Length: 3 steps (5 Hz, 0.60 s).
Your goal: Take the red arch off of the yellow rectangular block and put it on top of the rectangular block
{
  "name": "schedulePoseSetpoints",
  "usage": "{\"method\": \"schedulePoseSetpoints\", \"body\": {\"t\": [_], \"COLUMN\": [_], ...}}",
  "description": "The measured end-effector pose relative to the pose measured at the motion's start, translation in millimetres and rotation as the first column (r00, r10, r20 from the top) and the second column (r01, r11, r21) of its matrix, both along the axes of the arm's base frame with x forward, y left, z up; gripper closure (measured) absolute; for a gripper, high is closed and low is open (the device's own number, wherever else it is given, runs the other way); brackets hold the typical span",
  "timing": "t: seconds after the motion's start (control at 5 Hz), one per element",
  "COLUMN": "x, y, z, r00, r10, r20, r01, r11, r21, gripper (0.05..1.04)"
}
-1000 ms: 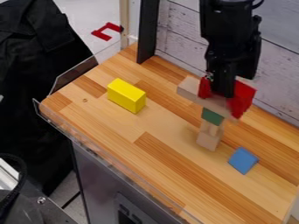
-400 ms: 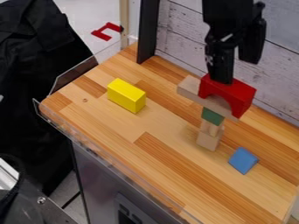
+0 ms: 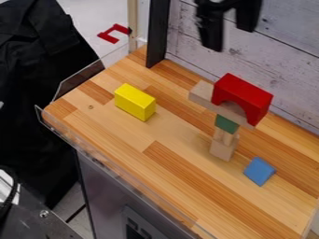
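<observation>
Nearest, the blue blk (image 3: 259, 171) sits nr the worktop's (image 3: 168, 179) R edge, w/ the tan base blk (image 3: 222, 150) just beyond, bearing a small tan piece, then the green blk (image 3: 226, 123), then the tan plank (image 3: 202, 93) laid across. The red arch (image 3: 244, 95) stands atop that plank, legs down, nr the worktop's back edge, & the yellow blk (image 3: 134, 102) lies well apart, twd the L corner. Up top, clear of the arch, hangs the gripper (image 3: 231, 40), fingers spread wide, nothing btwn.
</observation>
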State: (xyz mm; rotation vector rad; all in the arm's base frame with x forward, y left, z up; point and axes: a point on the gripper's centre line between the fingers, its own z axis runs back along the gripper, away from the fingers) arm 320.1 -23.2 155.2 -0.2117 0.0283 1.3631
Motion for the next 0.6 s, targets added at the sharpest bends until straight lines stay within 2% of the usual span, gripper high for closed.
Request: {"method": "schedulePoseSetpoints", "body": {"t": [0.2,0.4,0.6], "x": [-9.8,-20.2,-34.7], "y": [24.8,44.7,58.8], "z": [-7.7,-12.1,-26.3], "r00": [0.993,0.983,0.971], "r10": [-0.095,-0.142,-0.176], "r20": [-0.066,-0.116,-0.165], "r01": [0.095,0.144,0.179], "r11": [0.995,0.99,0.984], "r21": [-0.002,0.004,0.006], "gripper": [0.083,0.083,0.083]}}
